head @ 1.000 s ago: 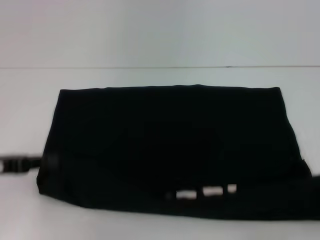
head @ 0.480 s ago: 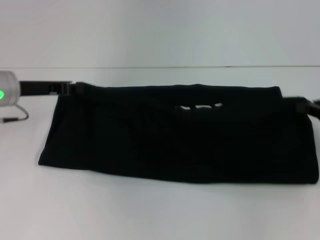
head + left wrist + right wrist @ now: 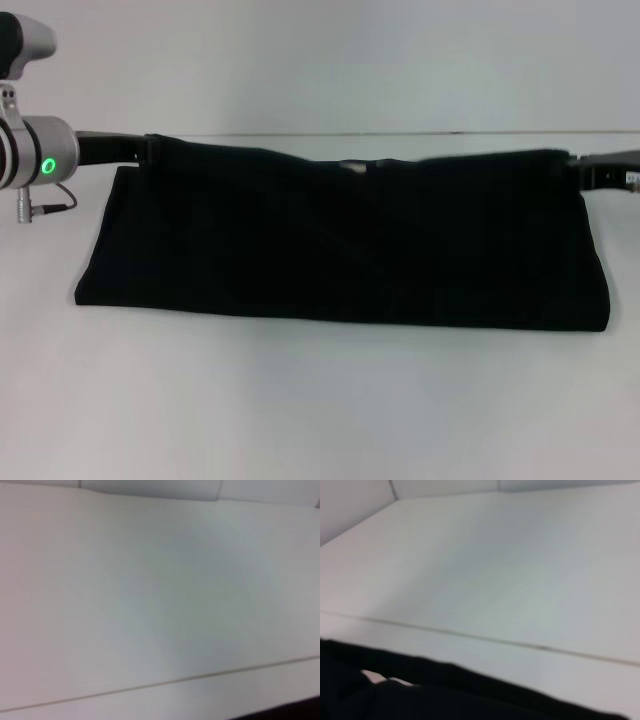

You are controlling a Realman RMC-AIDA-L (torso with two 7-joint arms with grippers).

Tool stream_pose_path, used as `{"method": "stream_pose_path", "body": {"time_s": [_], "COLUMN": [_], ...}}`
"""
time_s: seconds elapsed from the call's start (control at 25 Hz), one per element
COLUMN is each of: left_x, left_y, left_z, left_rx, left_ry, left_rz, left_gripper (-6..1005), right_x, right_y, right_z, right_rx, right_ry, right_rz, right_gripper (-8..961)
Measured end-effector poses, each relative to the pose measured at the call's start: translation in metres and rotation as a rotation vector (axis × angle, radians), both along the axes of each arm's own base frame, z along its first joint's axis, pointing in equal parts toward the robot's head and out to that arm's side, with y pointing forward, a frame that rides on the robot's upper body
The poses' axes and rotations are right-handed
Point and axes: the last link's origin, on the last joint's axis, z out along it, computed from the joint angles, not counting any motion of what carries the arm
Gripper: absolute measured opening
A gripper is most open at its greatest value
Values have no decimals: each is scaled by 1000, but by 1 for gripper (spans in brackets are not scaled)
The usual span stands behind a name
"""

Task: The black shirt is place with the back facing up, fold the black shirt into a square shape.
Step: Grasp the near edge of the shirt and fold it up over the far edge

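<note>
Head view first: black shirt (image 3: 345, 240) lies as a wide folded band across the middle of the white desk (image 3: 320, 410), its far edge raised and stretched between both arms. The left pincer (image 3: 150, 148) meets the far left corner and the right pincer (image 3: 575, 168) the far right corner; each looks clamped on the cloth, since the edge hangs taut between them with a slight sag at its middle, though the fingers themselves are lost against the black.

Left wrist view: only bare desk (image 3: 150, 595) and a thin dark sliver at one corner; that arm's fingers do not show.

Right wrist view: a dark strip of the shirt (image 3: 445, 690) crosses the near part of the desk (image 3: 495, 570); no fingers show.

The fabric looks soft, light and limp, so it should droop wherever it is unsupported; corners and hem edges seem the best holds. No containers are in sight.
</note>
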Motion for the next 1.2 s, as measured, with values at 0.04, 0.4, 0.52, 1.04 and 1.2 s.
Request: {"method": "stream_pose_path", "body": {"time_s": [0.04,0.4,0.52,1.04,1.2], "left_x": [-1,-1,-1,-1,-5], "left_y": [1,9,11,12,13], "left_z": [2,13,11,0,-1], "left_rx": [9,76,88,140,205], "left_ry": [3,35,45,75,115], "left_rz": [3,9,11,27,56], "left_gripper": [52,55,57,62,64], "right_x": [-2,-28,-29,-27,-25], "right_y": [3,27,28,28,31], "right_z": [2,6,3,-13,-12], "right_rx": [13,66,69,88,112], "right_ry": [-3,-22,-24,-40,-75], "right_rz": [0,39,33,-8,-17], "right_gripper": [44,68,80,133,150]}}
